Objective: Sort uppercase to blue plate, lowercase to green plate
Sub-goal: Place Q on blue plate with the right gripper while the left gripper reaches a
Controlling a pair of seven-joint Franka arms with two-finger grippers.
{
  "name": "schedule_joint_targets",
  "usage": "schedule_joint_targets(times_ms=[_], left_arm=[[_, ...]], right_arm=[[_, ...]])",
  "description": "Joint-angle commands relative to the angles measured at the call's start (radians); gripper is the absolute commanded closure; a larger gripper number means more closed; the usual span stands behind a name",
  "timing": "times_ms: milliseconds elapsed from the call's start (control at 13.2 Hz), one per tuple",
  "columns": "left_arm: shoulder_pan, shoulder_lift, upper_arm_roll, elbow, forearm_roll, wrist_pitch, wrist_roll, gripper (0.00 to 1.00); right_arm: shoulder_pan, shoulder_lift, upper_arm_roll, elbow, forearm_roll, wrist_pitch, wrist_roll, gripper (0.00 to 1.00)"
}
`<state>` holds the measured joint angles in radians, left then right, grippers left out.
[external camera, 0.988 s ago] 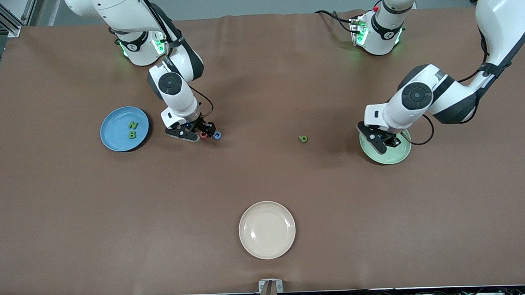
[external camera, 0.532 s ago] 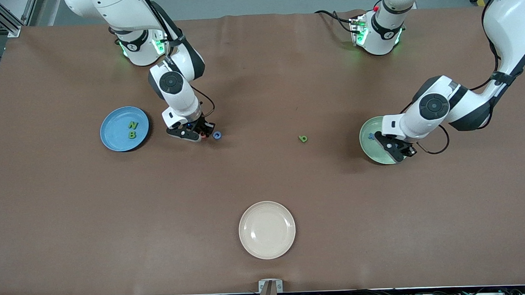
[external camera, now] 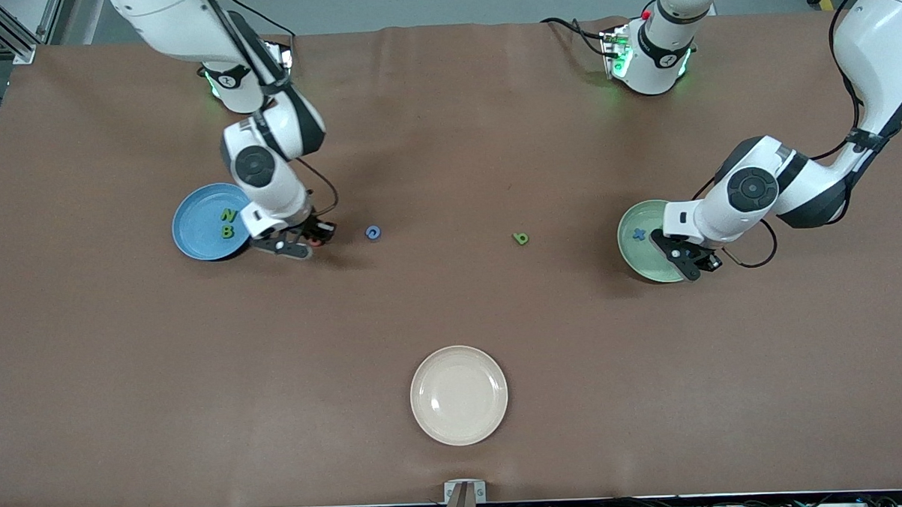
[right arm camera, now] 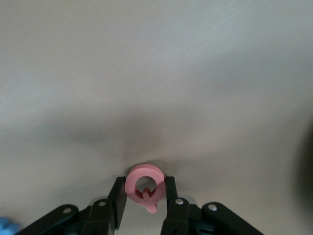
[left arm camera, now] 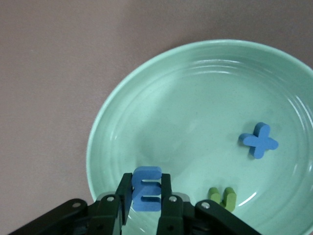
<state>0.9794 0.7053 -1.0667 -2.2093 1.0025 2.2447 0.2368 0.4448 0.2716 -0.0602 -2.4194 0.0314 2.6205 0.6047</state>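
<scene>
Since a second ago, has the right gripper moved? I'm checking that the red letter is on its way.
Yes. The right gripper, jaws shut on the red letter, has moved away from the blue ring letter toward the blue plate.

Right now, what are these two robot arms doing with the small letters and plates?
The right gripper holds the red ring-shaped Q over the table beside the round sky-blue plate, which already carries the green N and green B. The left gripper holds the blue letter E over the pale green plate. A blue ring-like letter and a small green letter lie on the table.
</scene>
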Motion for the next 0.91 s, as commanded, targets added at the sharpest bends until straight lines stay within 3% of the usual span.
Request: schedule_joint_targets(times_ms=[0,228,304,380,532,760,836], left_arm=[[-0.004,0.008,0.008,-0.006,0.024,0.012,0.006,0.94],[-0.004,0.009,0.017,-0.006,0.024,0.012,0.006,0.91],[-0.002,0.006,0.017,-0.006,0.024,0.012,0.001,0.86],[-0.002,0.0,0.017,-0.004,0.024,0.012,-0.004,0.75],[-0.001,-0.009,0.005,-0.006,0.024,0.01,-0.001,0.44],[0.007,-0.032,-0.064,-0.006,0.021,-0.019,0.002,0.14],[0.016,-0.032,-0.102,-0.003,0.019,-0.052,-0.002,0.0]], right_arm=[[-0.128,-0.181,0.013,-0.04,-0.016,-0.191,-0.176,1.0],[-0.256,-0.293,0.013,-0.041,-0.016,-0.345,-0.391,1.0],[-0.296,-0.311,0.013,-0.055,-0.016,-0.362,-0.448,1.0],[-0.343,-0.324,0.013,-0.079,-0.022,-0.355,-0.509,1.0],[-0.431,-0.33,0.013,-0.116,-0.051,-0.331,-0.616,1.0],[-0.521,-0.321,0.013,-0.19,-0.126,-0.171,-0.677,0.99],[-0.547,-0.309,0.013,-0.196,-0.131,-0.136,-0.7,0.98]])
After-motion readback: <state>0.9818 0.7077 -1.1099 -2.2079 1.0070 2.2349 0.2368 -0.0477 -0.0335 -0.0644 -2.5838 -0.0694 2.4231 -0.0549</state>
